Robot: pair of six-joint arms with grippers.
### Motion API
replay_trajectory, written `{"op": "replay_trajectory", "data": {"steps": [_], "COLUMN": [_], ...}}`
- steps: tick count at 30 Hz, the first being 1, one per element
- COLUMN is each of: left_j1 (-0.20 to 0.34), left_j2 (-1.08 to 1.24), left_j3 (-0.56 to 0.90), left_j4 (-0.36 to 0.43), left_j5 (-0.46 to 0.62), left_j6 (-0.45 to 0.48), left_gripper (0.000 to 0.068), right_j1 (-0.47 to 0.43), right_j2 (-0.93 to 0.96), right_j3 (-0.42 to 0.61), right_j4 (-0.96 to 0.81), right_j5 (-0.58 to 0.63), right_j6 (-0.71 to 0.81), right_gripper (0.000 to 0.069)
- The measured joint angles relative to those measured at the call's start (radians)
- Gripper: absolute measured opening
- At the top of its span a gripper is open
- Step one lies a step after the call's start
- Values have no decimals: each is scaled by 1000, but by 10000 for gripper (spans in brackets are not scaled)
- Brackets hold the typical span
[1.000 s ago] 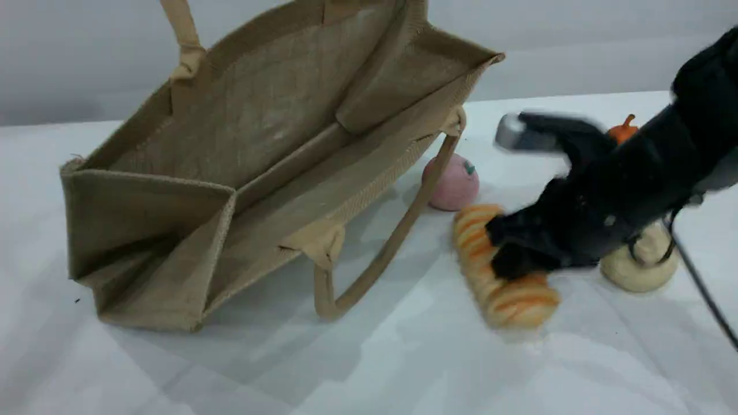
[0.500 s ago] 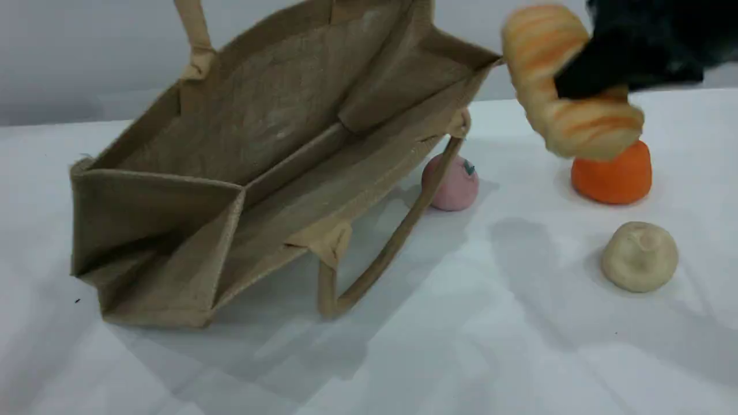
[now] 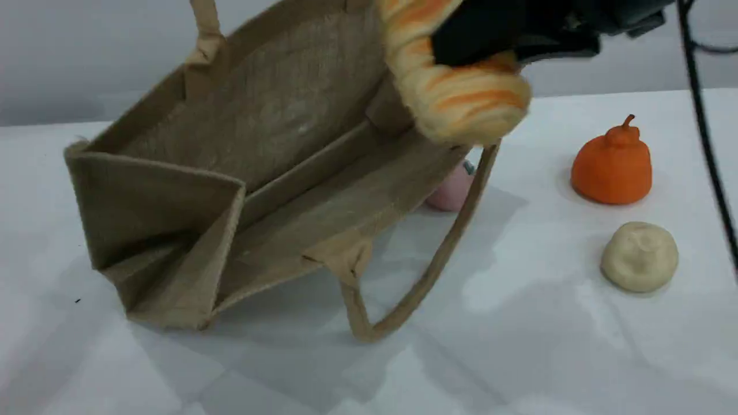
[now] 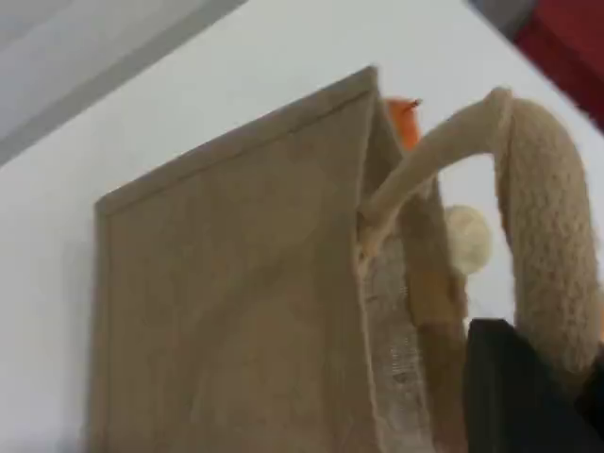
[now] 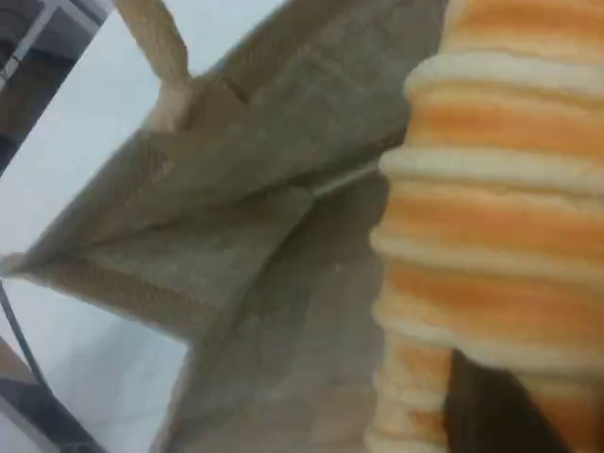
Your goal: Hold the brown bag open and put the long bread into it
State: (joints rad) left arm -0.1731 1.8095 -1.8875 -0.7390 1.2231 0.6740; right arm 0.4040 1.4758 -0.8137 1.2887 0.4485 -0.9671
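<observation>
Long bread held over the open brown bag

We see the right gripper (image 3: 490, 43) clamped on the long bread (image 3: 455, 98), holding it in the air over the 2 o'clock corner of the brown bag (image 3: 259, 161), whose mouth gapes toward us on the bench (image 3: 519, 346). Our left gripper (image 4: 514, 396) is closed on the bag's upper handle (image 4: 552, 245). At 3 o'clock of the bag sit an orange gourd (image 3: 612, 167) and a cream bun (image 3: 640, 256); a pink ball (image 3: 452, 190) peeks from behind the bag.
</observation>
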Motion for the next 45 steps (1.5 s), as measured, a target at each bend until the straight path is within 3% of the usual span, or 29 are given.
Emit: {"op": "replay_trajectory", "data": {"steps": [11,28,33,37,42,45], "left_j1": [0,-1,-1,-1,-1,-1], "left_j2": [2,3,3,3,3,3], "left_j3": [0,0,0,0,0,0], "left_j4": [-1,-23,-22,-22,-21,-20], "left_j5": [-2,-2,-3,-3,-3,-2], "left_j6": [-1,-6,-6,-6,-3,-3], "left_gripper": [81,81,81,81,81,81], "right_j1": [35,35,35,35,35,33], "right_j2": [172,525,534,534,534,524], "right_j3": [-47,-346,-370,-370,-370,-370], "right_j4": [224,208,139,135,149,148], "right_j5": [16,5,-8,-8,-5,30], "right_j6": [-145,21,-4,-4,-4,-4], "right_gripper": [99,87,90,155,337,408]}}
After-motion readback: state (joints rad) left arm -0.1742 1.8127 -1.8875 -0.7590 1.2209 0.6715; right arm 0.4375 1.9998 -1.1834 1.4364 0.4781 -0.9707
